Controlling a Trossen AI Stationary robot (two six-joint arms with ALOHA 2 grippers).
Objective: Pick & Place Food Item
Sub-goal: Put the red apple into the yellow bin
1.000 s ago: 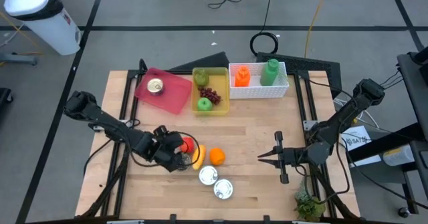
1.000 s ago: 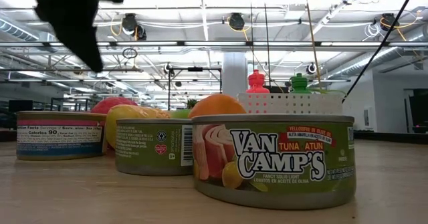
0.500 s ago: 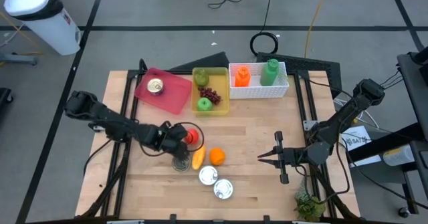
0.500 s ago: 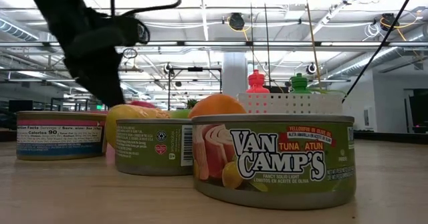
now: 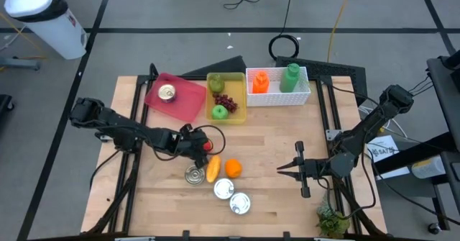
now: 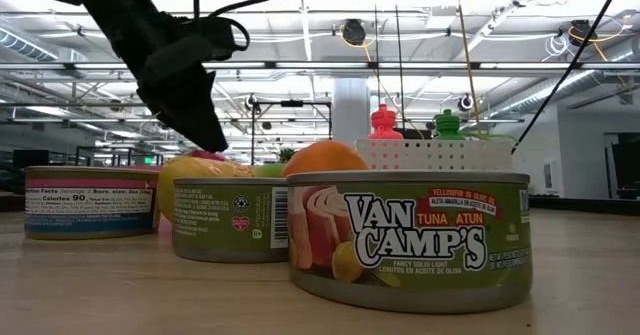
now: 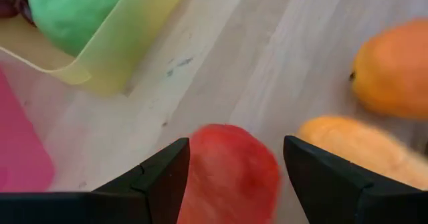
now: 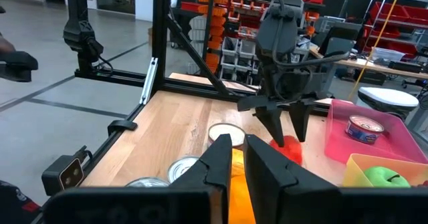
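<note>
Near the middle of the table, the left gripper [image 5: 204,147] sits over a red fruit [image 7: 231,170], fingers spread wide to either side of it and nothing pinched yet. The fruit rests on the wood, just beside the yellow mango-looking piece [image 5: 213,170] and the orange [image 5: 232,168]. Looks like smooth, rounded toy produce to me, so probably light and a bit slick. I'd squeeze across its widest part. The right gripper [image 5: 282,167] waits on its own side, well apart, fingers nearly together and holding nothing.
</note>
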